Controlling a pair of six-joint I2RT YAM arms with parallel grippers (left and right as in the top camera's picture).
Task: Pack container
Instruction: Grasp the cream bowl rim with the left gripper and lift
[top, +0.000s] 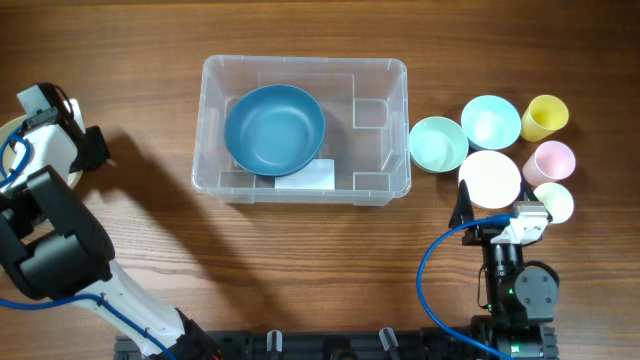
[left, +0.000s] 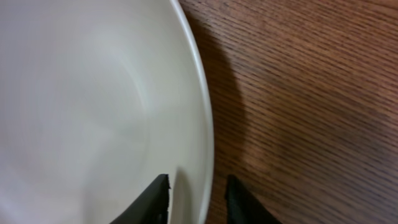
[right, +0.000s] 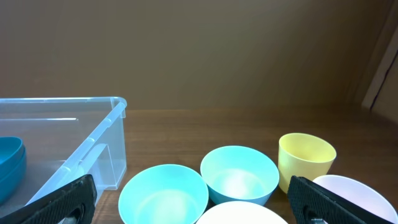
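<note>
Wooden table (top: 140, 80); container (top: 212, 100) label (top: 308, 178) half hidden

Count by kind, overhead plus both wrist views:

Clear container (top: 305, 130): 1, mid-table

White label (top: 305, 178) on its base, near side: 1

Bowls: 5 in all
- dark blue bowl (top: 275, 128): 1, inside the container, left half
- right cluster: 3, namely mint bowl (top: 437, 143), light blue bowl (top: 490, 121) farther back, white bowl (top: 489, 178) nearest
- cream bowl (left: 74, 112): 1, at the far left table edge, mostly hidden in the overhead view

Cups: 3, all on the right of the cluster: yellow cup (top: 546, 117) far, pink cup (top: 551, 160) in the middle, pale cup (top: 555, 201) near

Grippers: 2, left gripper (left: 196, 183) and right gripper (right: 191, 183), two fingers each

Total loose vessels outside the container: 7
</note>
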